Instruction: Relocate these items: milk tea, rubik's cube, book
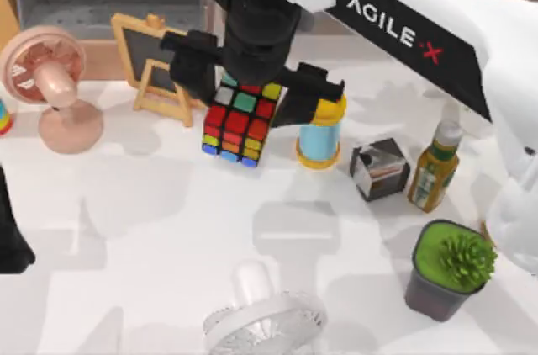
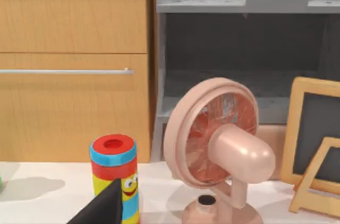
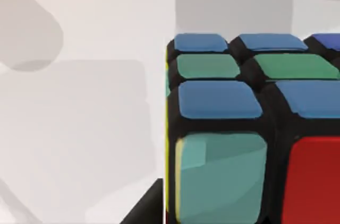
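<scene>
Right pincer (image 1: 252,90): holding the rubik's cube (image 1: 238,122) near the counter's (image 1: 151,229) far edge, clenched on it | cube lifted off the counter, relocation under way | left arm parked at left edge, state unclear

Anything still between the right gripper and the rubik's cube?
Nothing visible. The right gripper holds the rubik's cube, fingers closed on its sides; the small chalkboard and yellow-capped cup stand beside it.
</scene>
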Controlling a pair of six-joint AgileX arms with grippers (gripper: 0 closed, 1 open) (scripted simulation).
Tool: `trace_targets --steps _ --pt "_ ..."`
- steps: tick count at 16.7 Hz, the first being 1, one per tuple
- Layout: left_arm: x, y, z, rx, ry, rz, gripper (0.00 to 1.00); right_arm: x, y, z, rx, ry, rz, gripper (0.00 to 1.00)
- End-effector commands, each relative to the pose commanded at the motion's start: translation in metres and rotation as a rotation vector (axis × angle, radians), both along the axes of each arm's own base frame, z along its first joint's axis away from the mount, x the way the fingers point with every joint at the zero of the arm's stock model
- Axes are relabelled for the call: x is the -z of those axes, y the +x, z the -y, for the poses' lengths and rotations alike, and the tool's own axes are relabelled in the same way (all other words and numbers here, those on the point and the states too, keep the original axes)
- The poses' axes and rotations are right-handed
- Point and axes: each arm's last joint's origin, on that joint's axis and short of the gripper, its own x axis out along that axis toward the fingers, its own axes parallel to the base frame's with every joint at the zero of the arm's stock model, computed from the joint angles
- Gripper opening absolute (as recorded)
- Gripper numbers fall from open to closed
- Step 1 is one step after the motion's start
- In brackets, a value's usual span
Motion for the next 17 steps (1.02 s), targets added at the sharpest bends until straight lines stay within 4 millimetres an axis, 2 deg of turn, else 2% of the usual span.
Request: trace_targets --steps 2,4,7,9,11,13,15,17 --pt "0.000 0.000 0.000 0.000 0.000 0.000 1.00 -0.049 0.015 0.036 0.031 0.090 0.157 0.00" --pt "0.000 0.000 0.000 0.000 0.000 0.000 1.00 -0.103 0.023 0.084 0.069 0.172 0.350 0.00" --pt "0.000 0.000 0.000 0.000 0.000 0.000 1.00 -0.177 0.019 0.165 0.127 0.237 0.674 0.00" --pt "0.000 0.000 0.000 0.000 0.000 0.000 1.00 -0.212 0.008 0.217 0.154 0.227 0.881 0.00" --pt "0.000 0.000 0.000 0.000 0.000 0.000 1.00 -0.231 -0.002 0.262 0.167 0.174 1.059 0.00" --pt "0.000 0.000 0.000 0.000 0.000 0.000 1.00 -0.238 -0.010 0.300 0.159 0.090 1.199 0.00" --pt "0.000 0.000 0.000 0.000 0.000 0.000 1.00 -0.234 -0.014 0.333 0.133 -0.012 1.299 0.00" --pt "0.000 0.000 0.000 0.000 0.000 0.000 1.00 -0.222 -0.015 0.362 0.092 -0.115 1.361 0.00"
